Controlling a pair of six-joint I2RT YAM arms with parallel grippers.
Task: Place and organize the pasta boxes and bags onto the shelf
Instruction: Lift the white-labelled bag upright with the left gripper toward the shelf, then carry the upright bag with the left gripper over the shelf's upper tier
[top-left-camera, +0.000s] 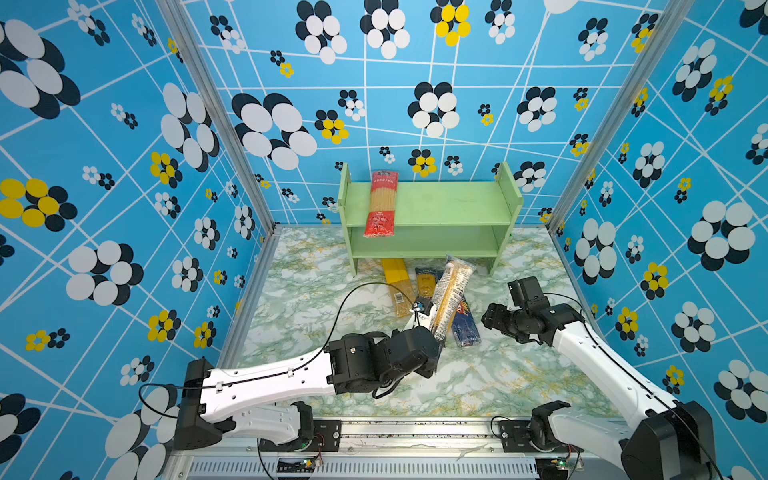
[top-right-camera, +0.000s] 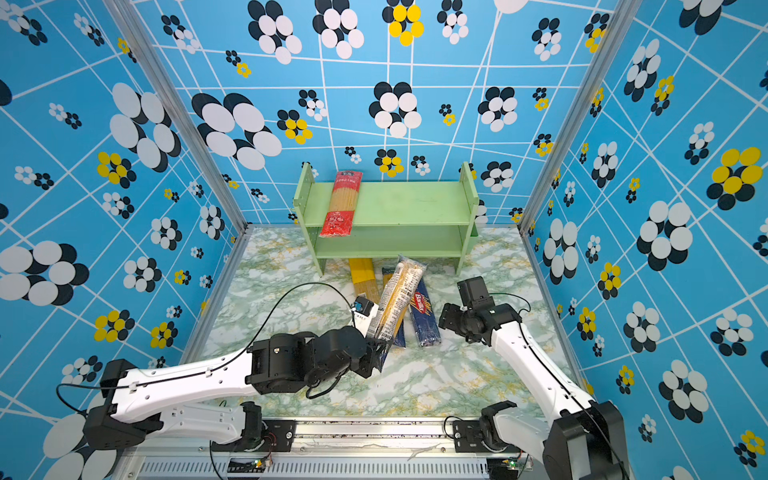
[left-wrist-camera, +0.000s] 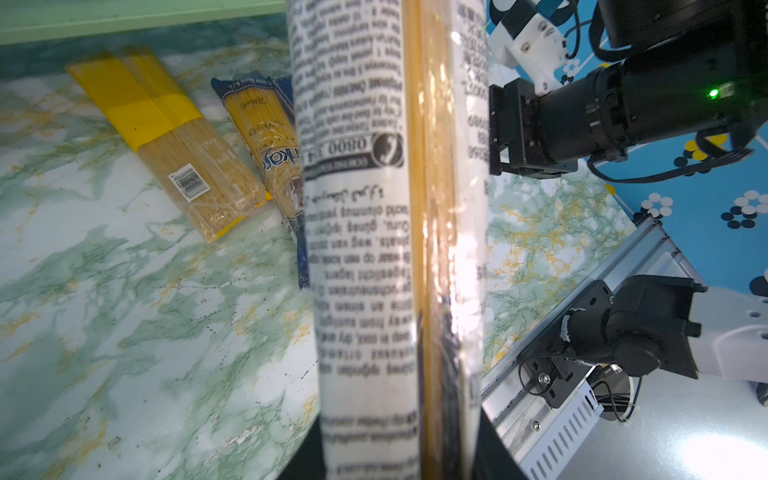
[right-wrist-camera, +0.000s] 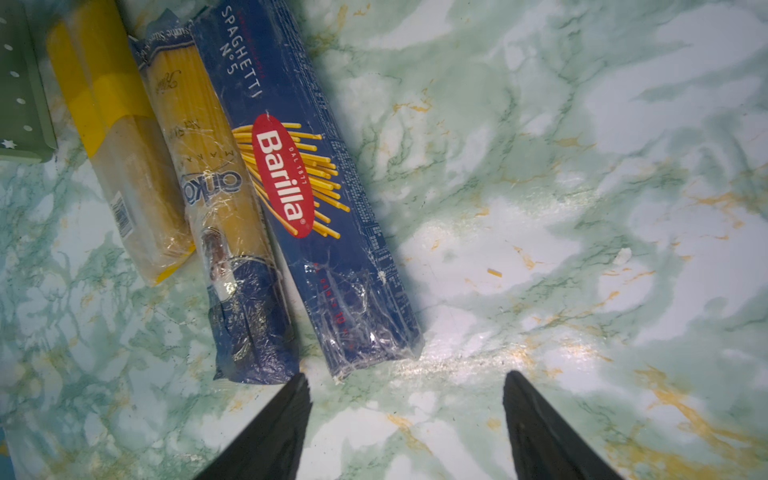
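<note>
The pale-green shelf (top-left-camera: 457, 203) (top-right-camera: 411, 203) stands at the back, with a red-ended clear bag (top-left-camera: 381, 203) (top-right-camera: 341, 203) lying across its top tier. My left gripper (top-left-camera: 434, 337) (top-right-camera: 379, 343) (left-wrist-camera: 401, 457) is shut on the lower end of a clear spaghetti bag with white printed panels (top-left-camera: 451, 291) (top-right-camera: 397, 295) (left-wrist-camera: 365, 249), held tilted above the table. Under it lie a yellow barcoded bag (top-left-camera: 397, 286) (right-wrist-camera: 120, 166), a blue-and-yellow bag (left-wrist-camera: 257, 137) (right-wrist-camera: 220, 208) and the dark blue Barilla box (top-right-camera: 424, 316) (right-wrist-camera: 307, 208). My right gripper (top-left-camera: 487, 319) (right-wrist-camera: 409, 376) stands open just off the box's near end, holding nothing.
The packs lie side by side on the marble tabletop (top-left-camera: 332, 291), right in front of the shelf's lower tier. Patterned walls close in the left, back and right. A metal rail (top-left-camera: 415, 432) with the arm bases runs along the front edge.
</note>
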